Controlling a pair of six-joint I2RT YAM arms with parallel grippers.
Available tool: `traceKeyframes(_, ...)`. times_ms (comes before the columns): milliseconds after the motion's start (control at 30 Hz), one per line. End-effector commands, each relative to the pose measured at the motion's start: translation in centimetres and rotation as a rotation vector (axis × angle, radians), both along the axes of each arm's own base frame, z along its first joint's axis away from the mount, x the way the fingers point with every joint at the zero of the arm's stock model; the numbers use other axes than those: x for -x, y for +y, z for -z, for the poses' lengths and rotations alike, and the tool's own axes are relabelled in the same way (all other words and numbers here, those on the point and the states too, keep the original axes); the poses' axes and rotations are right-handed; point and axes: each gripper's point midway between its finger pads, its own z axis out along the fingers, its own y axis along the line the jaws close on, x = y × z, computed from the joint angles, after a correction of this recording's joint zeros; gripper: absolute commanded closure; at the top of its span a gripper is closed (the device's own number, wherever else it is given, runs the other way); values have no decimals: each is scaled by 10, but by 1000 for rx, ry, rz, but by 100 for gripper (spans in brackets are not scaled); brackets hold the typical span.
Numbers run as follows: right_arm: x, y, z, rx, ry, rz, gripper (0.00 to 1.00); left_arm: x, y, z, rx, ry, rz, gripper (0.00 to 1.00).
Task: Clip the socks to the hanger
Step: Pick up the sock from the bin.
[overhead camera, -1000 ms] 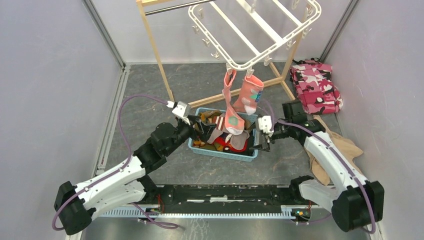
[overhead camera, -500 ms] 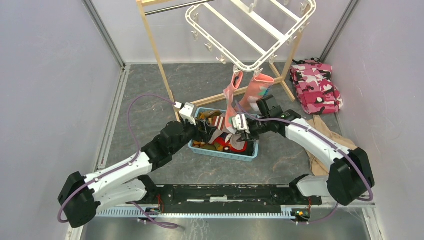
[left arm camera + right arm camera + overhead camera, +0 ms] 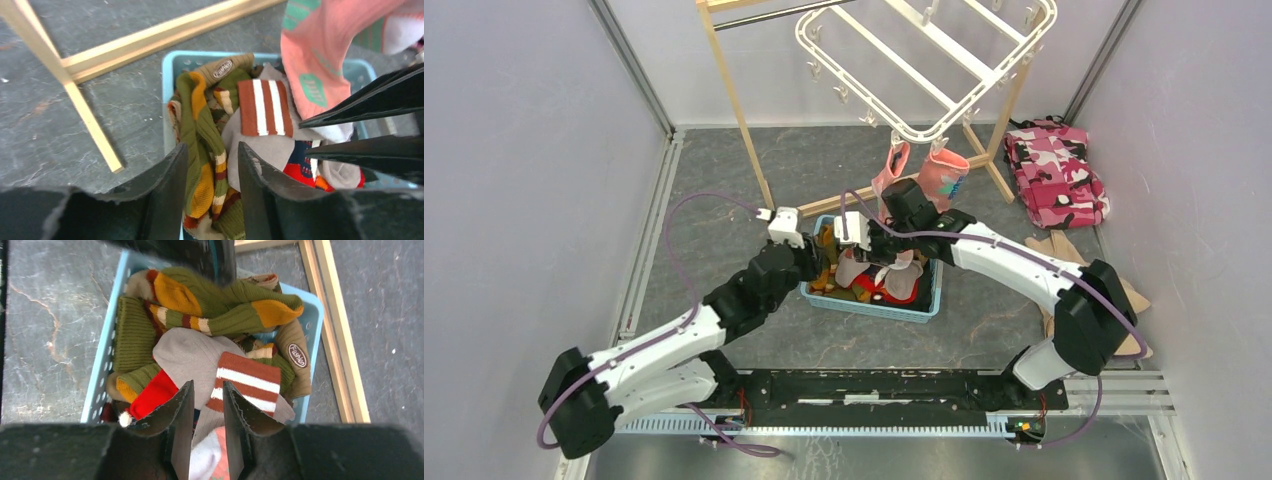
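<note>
The white hanger (image 3: 934,60) hangs at the top with two salmon-pink socks (image 3: 946,176) clipped to its near rim. More socks fill the blue basket (image 3: 921,309). My right gripper (image 3: 869,255) is open low over the pile, above a grey-brown sock with a red-white striped cuff (image 3: 247,382), with a bright red sock (image 3: 155,392) to its left. A hanging salmon sock's white toe (image 3: 212,460) lies between its fingers. My left gripper (image 3: 822,265) is open at the basket's left end, over an olive-and-yellow striped sock (image 3: 207,150). The striped cuff (image 3: 262,107) also shows there.
A light wooden frame stand (image 3: 739,110) carries the hanger; its base bar (image 3: 165,35) runs just behind the basket. A pink camouflage cloth (image 3: 1056,175) lies at the right wall, and a tan garment (image 3: 1129,295) lies under the right arm.
My right arm has swung left across the basket, and its gripper is now over the pile near the left gripper. The hanger and clipped socks have swayed. The left gripper has moved lower.
</note>
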Motion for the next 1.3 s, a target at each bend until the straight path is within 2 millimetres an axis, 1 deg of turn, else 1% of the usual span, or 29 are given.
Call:
traceKeyframes(0,-24,3,8,48,-20,144,67,-3,35,-32,101,-73,-186,49)
traceKeyframes(133,-29,3,23,104,-23,179,65,4,47,-34,146,-96,-211,41)
traceKeyframes(267,-35,0,33,147,-31,209,66,6,48,-36,164,-105,-205,36)
traceKeyframes(300,-36,0,34,153,-32,212,68,6,47,-36,164,-105,-203,36)
traceKeyframes(333,-36,0,35,157,-32,212,72,6,46,-36,164,-103,-201,35)
traceKeyframes(400,-34,1,31,143,-31,210,82,6,44,-37,164,-100,-193,34)
traceKeyframes(467,-32,3,22,116,-33,206,89,6,42,-37,163,-98,-183,34)
traceKeyframes(533,-29,5,11,89,-32,196,93,6,39,-39,171,-104,-171,33)
traceKeyframes(667,-17,8,-7,38,0,162,100,6,33,-40,187,-114,-139,29)
traceKeyframes(800,-3,8,-20,-13,46,105,100,8,28,-44,225,-125,-111,26)
traceKeyframes(867,2,4,-31,-57,84,74,100,10,26,-49,252,-137,-98,22)
traceKeyframes(900,9,4,-37,-90,121,34,100,11,25,-53,269,-146,-87,18)
traceKeyframes(933,11,0,-44,-121,150,12,100,13,23,-58,289,-159,-70,14)
traceKeyframes(1000,20,-5,-57,-190,208,-50,100,18,18,-68,335,-191,-27,3)
traceKeyframes(1033,26,-8,-64,-219,230,-81,100,20,15,-73,361,-210,-4,1)
traceKeyframes(1167,39,-26,-86,-310,264,-160,100,34,7,-95,425,-308,108,0)
traceKeyframes(1267,45,-40,-100,-357,267,-191,100,49,-3,-115,433,-408,235,0)
